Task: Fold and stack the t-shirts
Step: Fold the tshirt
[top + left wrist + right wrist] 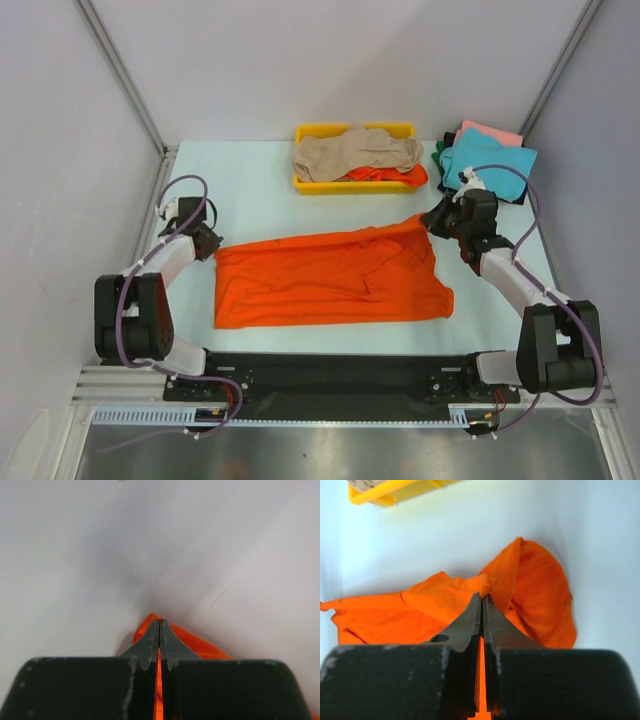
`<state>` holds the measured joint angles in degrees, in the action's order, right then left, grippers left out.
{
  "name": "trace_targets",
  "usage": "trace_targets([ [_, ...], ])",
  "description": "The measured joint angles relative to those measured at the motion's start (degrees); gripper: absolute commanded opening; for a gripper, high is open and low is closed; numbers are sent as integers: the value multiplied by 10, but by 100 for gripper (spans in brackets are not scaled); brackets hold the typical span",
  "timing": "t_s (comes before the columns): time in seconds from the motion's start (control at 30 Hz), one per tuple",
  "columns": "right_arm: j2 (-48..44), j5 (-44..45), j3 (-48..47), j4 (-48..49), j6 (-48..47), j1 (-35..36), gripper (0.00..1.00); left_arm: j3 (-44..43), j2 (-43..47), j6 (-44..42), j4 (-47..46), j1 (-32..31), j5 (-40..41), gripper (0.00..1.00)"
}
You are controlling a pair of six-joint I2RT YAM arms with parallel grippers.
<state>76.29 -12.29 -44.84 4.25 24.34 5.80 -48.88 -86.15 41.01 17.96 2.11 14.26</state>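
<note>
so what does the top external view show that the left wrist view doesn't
Only the top external view: the whole orange t-shirt spread on the table, the right gripper at its far right corner, the yellow tray holding a beige t-shirt, and a teal t-shirt at the far right. Only the left wrist view: a close look at the left gripper pinched shut on the orange cloth's edge. Both: the orange t-shirt and the left gripper.
</note>
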Motion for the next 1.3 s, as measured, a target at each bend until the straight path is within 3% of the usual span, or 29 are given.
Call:
trace_targets([
  [0.53, -82, 67, 101, -19, 28, 0, 0, 89, 103, 6, 2, -3, 6, 1],
  [0.6, -109, 83, 126, -19, 46, 0, 0, 109, 121, 10, 0, -4, 6, 9],
  [0.63, -123, 92, 142, -20, 57, 0, 6, 117, 129, 11, 0, -4, 6, 17],
  [0.67, -135, 101, 156, -20, 65, 0, 24, 129, 140, 13, -1, -4, 6, 54],
  [0.7, -151, 111, 175, -23, 81, 0, 52, 141, 153, 14, -1, -4, 7, 74],
  [0.73, -165, 122, 191, -27, 93, -1, 86, 153, 167, 20, -1, -4, 9, 86],
  [0.77, -176, 134, 206, -32, 103, -1, 96, 164, 181, 26, -1, -5, 11, 98],
  [1.0, -194, 179, 226, -59, 133, -2, 100, 190, 255, 51, 2, -5, 26, 96],
  [1.3, -140, 168, 225, -60, 142, -2, 100, 212, 261, 54, -4, -5, 11, 92],
])
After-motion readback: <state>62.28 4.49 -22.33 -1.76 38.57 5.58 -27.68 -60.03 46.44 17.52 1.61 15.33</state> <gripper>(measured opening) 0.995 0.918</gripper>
